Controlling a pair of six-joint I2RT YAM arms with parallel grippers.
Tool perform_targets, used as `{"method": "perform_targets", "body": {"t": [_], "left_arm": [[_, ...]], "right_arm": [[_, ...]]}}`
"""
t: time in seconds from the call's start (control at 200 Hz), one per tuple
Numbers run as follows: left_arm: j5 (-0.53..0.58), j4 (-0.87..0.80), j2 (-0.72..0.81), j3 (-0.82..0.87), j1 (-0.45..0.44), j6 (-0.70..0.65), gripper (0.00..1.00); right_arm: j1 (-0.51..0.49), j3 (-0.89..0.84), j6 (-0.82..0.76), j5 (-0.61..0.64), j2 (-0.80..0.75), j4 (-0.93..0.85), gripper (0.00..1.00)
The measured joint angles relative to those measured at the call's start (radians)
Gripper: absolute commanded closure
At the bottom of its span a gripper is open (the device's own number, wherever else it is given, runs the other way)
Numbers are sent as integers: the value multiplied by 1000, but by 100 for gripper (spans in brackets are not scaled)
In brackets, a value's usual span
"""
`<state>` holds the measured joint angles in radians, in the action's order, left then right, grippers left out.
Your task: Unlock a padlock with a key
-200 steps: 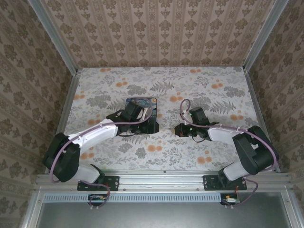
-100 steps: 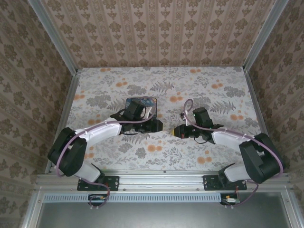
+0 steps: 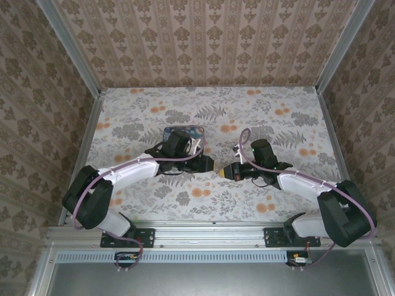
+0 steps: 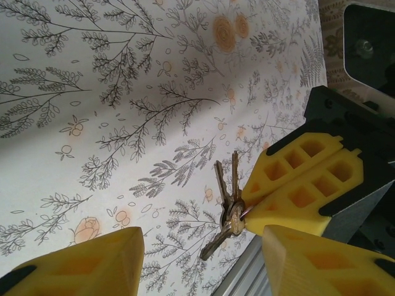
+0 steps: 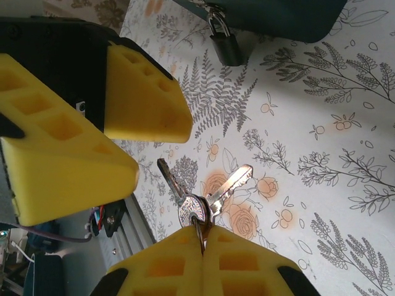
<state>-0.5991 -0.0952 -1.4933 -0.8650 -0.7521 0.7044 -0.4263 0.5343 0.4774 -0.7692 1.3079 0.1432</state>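
Both arms have closed in since the earlier top views: L gripper has slid toward 3 o'clock, clear of the painted box, and R gripper has crept toward 9 o'clock. The 2 tips now sit just beside each other near table centre, R tip at approx. 4 o'clock of L tip.

R gripper is clenched on the key bunch. The ring's thin wire is pinched between its yellow pads, w/ the keys sticking out past the tips. In the R wrist view, one dark key fans to 11 o'clock and one bright silver key to 1 o'clock. They hang above the floral tablecloth.

L gripper's jaws stand apart, nothing between them. In the L wrist view its yellow fingers frame the bottom edge, and the bunch hangs ahead of the gap, at 12 o'clock from it, not yet inside.

Padlock is at 12 o'clock in the R wrist view. It has a small dark body and its shackle is looped, hanging at the near edge of the box and resting against the cloth. It's well apart from the keys, at 1 o'clock of the L gripper's pads.
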Motion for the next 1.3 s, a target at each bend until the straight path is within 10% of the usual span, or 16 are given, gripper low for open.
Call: {"method": "perform_targets", "body": {"t": [0.71, 0.92, 1.3], "left_arm": [[-39, 26, -17, 2, -18, 11, 72], [-61, 44, -17, 0, -19, -8, 100], [-97, 14, -16, 0, 3, -259, 100]], "right_arm": [[-11, 0, 19, -3, 0, 34, 100], [-11, 0, 20, 2, 3, 27, 100], [23, 8, 2, 1, -81, -93, 53]]}}
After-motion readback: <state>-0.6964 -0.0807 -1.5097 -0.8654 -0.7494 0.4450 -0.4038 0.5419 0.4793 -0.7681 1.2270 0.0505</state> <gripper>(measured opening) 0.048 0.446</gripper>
